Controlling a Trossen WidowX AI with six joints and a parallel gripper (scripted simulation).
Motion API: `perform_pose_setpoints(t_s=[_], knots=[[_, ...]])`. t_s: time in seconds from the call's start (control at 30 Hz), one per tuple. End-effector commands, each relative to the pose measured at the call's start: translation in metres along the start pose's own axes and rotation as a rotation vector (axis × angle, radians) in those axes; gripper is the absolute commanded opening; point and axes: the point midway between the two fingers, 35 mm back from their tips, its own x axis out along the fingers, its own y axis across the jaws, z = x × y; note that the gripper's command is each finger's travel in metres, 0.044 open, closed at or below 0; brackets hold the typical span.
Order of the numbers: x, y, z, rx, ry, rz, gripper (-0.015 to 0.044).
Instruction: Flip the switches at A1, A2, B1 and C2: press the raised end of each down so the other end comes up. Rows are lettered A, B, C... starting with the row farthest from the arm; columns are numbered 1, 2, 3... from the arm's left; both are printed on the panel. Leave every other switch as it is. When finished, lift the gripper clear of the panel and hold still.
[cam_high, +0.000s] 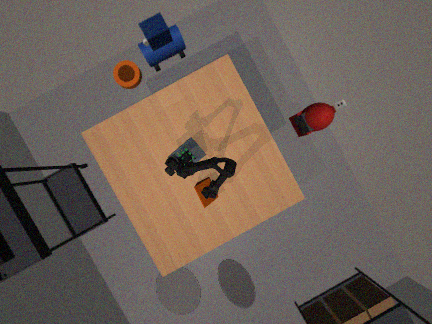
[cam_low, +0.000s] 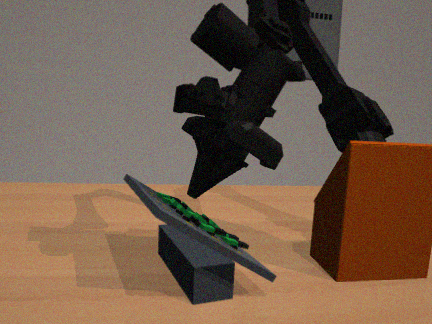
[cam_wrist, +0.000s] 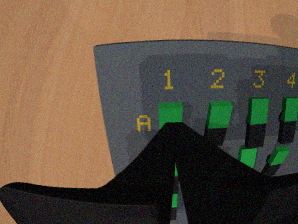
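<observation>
The grey panel (cam_high: 192, 145) (cam_low: 259, 271) (cam_wrist: 120, 75) is tilted on a dark block, its far edge high. My gripper (cam_low: 193, 195) (cam_wrist: 173, 130) is shut and empty, its tips a little above the panel with a gap showing in the exterior view. In the wrist view the tips cover the near part of switch A1 (cam_wrist: 170, 112); its green far part shows. Switch A2 (cam_wrist: 220, 114) shows green at the far end and black at the near end, right of the tips. B1, B2 and C2 are mostly hidden behind the fingers. Which ends are raised is hard to tell.
Switches A3 (cam_wrist: 258, 111) and A4 (cam_wrist: 290, 110) stand right of A2, with two row B switches partly visible below. An orange block (cam_high: 205, 199) (cam_low: 385, 215) stands by the arm's base. The panel rests on a dark block (cam_low: 212, 282) on the wooden table.
</observation>
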Motion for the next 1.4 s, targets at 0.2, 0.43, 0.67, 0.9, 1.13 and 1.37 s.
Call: perform_pose_setpoints(t_s=[0.2, 0.43, 0.67, 0.9, 1.13, 1.37], knots=[[0.0141, 0.0001, -0.001, -0.005, 0.005, 0.002, 0.0], [0.0141, 0.0001, -0.001, -0.005, 0.005, 0.002, 0.0], [0.0141, 0.0001, -0.001, -0.005, 0.005, 0.002, 0.0], [0.0141, 0.0001, -0.001, -0.005, 0.005, 0.002, 0.0], [0.0147, 0.0001, -0.001, -0.005, 0.005, 0.002, 0.0], [0.0157, 0.0001, -0.001, -0.005, 0.005, 0.002, 0.0]])
